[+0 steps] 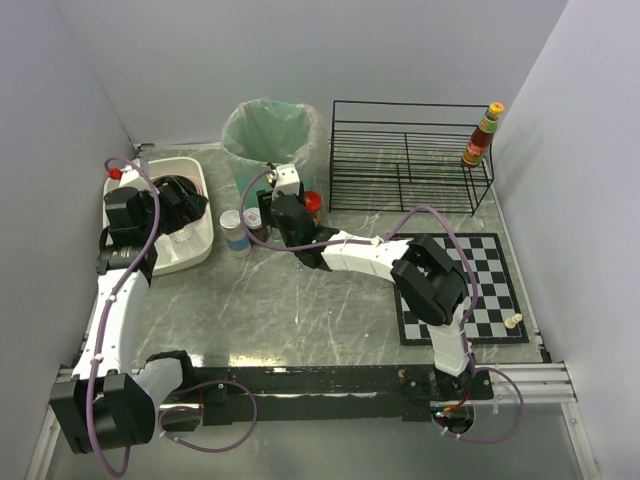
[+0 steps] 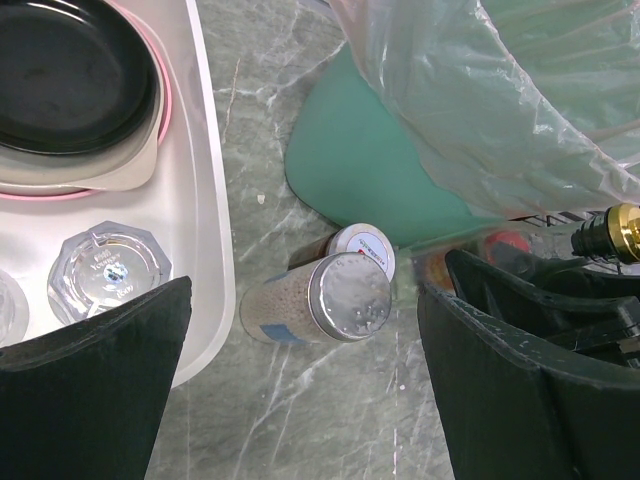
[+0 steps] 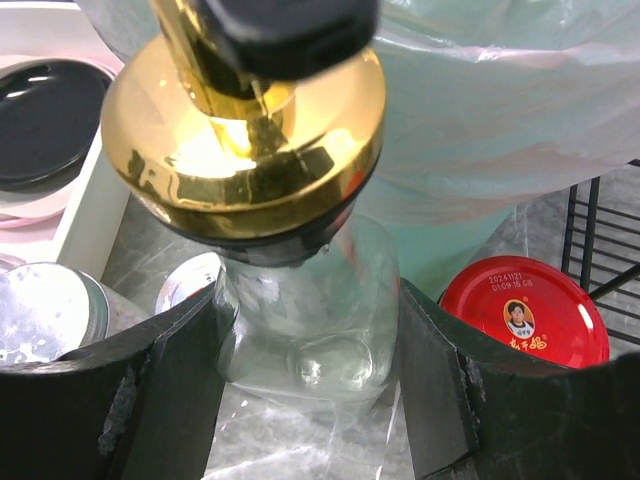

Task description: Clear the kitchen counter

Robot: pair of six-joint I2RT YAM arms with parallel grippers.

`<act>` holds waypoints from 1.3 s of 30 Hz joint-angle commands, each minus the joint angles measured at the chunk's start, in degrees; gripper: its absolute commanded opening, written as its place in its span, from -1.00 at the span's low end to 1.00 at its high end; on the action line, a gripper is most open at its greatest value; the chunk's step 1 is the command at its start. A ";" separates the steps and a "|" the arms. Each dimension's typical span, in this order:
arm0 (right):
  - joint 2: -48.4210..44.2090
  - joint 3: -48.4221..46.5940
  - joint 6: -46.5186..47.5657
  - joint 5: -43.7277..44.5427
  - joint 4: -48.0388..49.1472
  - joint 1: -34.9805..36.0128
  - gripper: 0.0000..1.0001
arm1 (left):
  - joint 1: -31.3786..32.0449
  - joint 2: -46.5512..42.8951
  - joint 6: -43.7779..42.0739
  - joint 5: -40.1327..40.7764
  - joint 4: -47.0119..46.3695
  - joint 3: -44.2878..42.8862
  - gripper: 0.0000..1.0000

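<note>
- Top external: kitchen counter is the grey veined top filling the middle of the cell, running from the arm bases back to the wall; metal rail along its front edge
- standing on it at back centre: green bin with a clear liner; a tight cluster of jars just in front of the bin
- cluster in the left wrist view: metal-lid shaker touching a white-lid jar behind it; both on bare counter just beside the tub wall
- right wrist view: glass bottle with gold cap, upright; red-lid jar just to its right, shaker to its left
- right gripper: fingers sit against both sides of the bottle body, narrowed onto it (no gap visible on either side)
- left gripper: fingers wide apart, nothing between them; hangs above the tub edge and the shaker
- white tub at the left of the counter; holds a black dish stacked on beige and pink plates, plus a clear faceted glass
- back right: black wire rack; sauce bottle at its right end
- front right: checkered mat flat on the counter; small pale item on it, too small to identify
</note>
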State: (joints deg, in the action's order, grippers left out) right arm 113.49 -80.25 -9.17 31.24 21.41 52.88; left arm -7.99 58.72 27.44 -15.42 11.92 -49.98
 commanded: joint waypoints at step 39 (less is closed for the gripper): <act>-43.00 13.72 3.98 -25.17 -13.93 -20.87 -1.00 | 0.25 0.17 -0.46 -1.72 -1.03 -1.26 0.99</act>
State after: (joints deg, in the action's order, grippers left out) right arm 75.09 -59.51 -6.26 9.08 5.67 36.07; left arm -7.99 59.16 27.46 -15.84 11.90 -49.98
